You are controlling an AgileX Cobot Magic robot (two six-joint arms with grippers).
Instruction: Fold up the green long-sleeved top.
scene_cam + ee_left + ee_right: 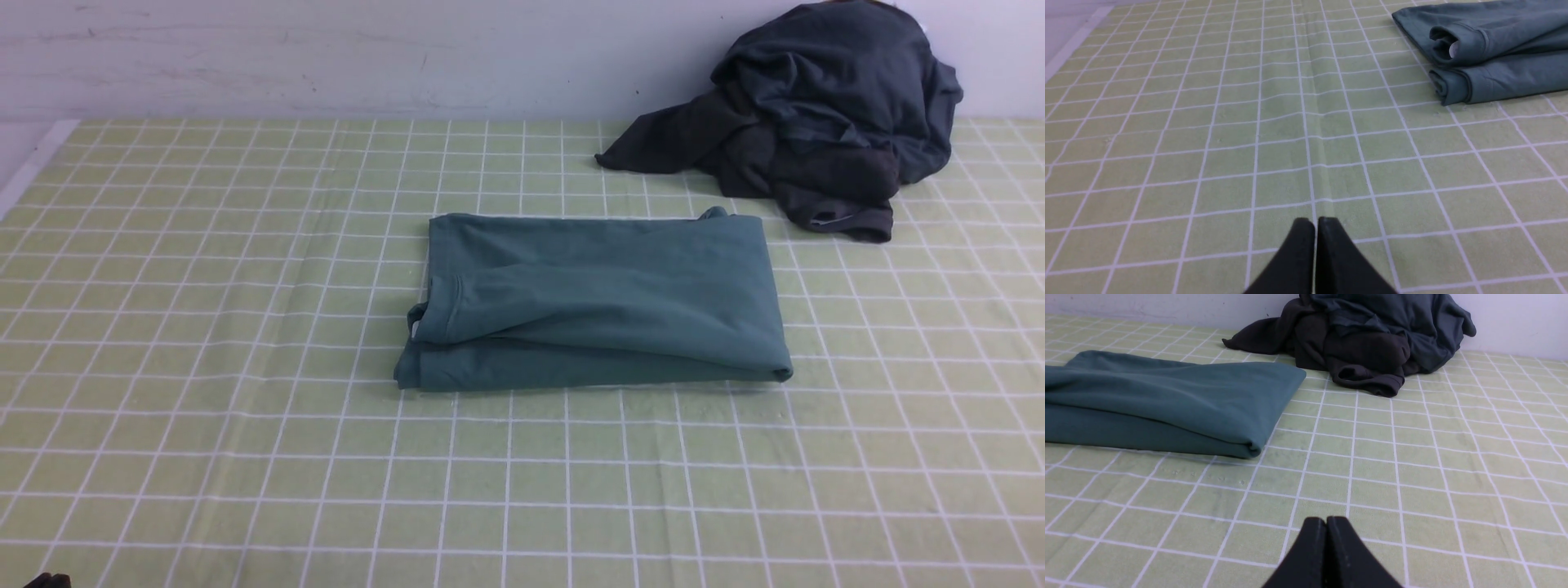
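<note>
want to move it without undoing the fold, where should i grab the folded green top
Probably grip the green top at its two near corners, coming in low from the robot's side: left gripper at the left corner, right gripper at the right. The stacked layers meet along that near edge, so pinching through the whole stack should keep the fold intact.

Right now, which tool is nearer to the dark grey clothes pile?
Right. The right tool has the dark grey pile ahead of it. The left tool is off the green top's opposite end, farther from the pile.
</note>
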